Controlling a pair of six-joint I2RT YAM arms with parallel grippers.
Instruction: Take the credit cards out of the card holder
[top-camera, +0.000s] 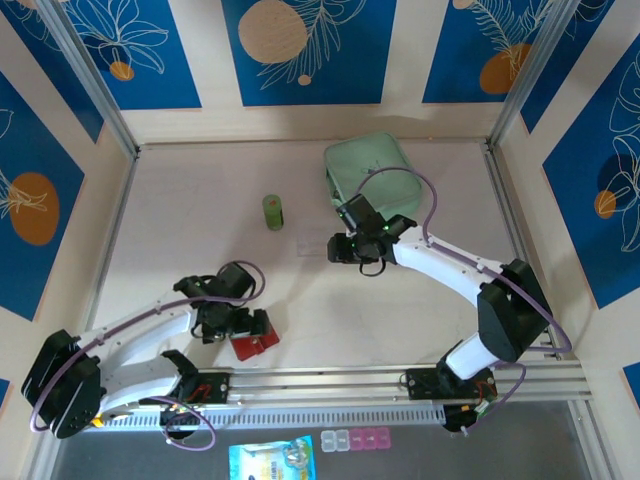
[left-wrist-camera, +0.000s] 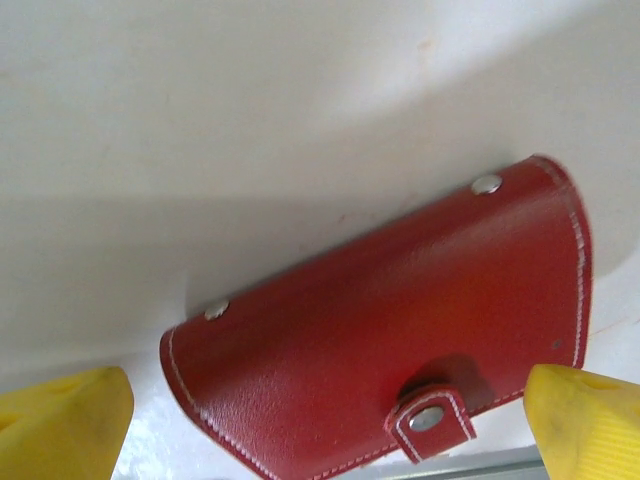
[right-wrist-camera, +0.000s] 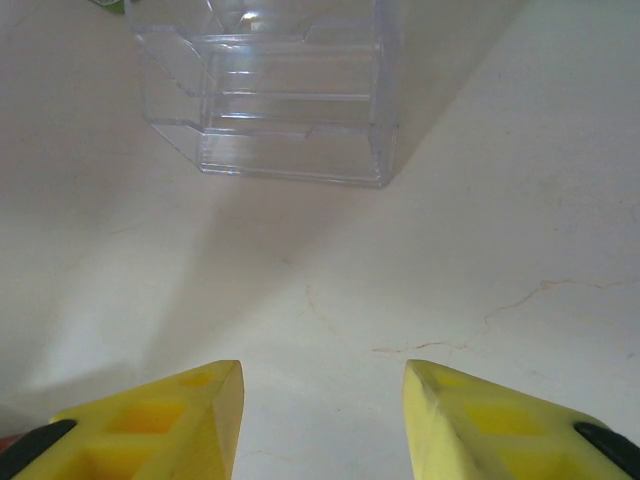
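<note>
Both claws are seen spread: left gripper straddling the card holder, right gripper well apart from it, near a clear box. Holder's tab is snapped shut (cards presumably inside, unseen); if pinched flat, it could be slid away, not opened.

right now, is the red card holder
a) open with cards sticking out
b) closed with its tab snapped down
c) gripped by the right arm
b: in the left wrist view the card holder is folded shut, its tab fastened across the front with no cards visible.
</note>
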